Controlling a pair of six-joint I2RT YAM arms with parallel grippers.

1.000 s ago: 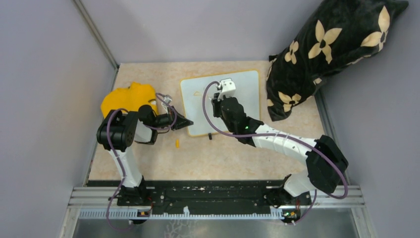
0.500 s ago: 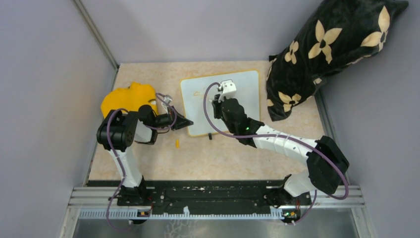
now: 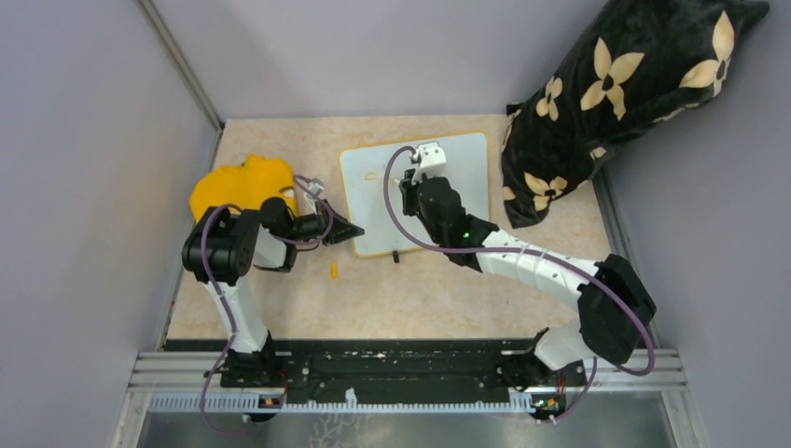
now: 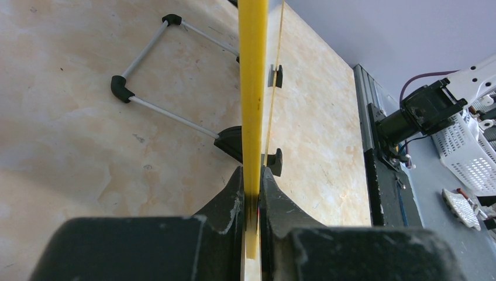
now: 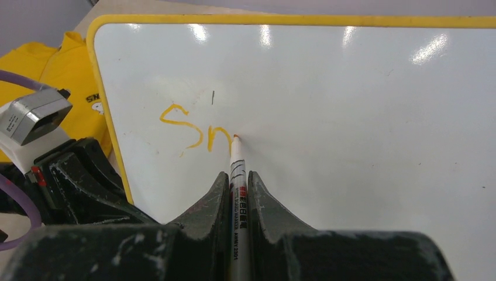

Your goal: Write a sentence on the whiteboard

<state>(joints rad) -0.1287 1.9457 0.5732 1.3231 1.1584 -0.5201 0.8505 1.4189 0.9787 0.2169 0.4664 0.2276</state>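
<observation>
Right gripper [image 5: 237,178] is closed tight on a slim white marker pen with black print and an orange tip [image 5: 236,157], its two black fingers pinching the barrel. Left gripper [image 4: 251,175] is clamped on the left edge of the whiteboard, its jaws squeezing the thin yellow frame. Both arms reach over a beige, marble-patterned table [image 3: 448,289]. At the far right a large black velvety cushion with cream flower shapes [image 3: 616,84] leans against the wall, its lower end beside the board's right edge. The small glossy white rectangular whiteboard with rounded corners [image 3: 466,177] sits at the middle of the table's far side. A crumpled yellow cloth [image 3: 233,182] lies just left of it, behind the left arm. A tiny orange cap [image 3: 334,271] rests on the table near the board's front left corner. The sentence [image 5: 193,130] so far reads "Sn" in thin orange strokes near the board's upper left, and the pen tip meets the surface at the end of the "n".
</observation>
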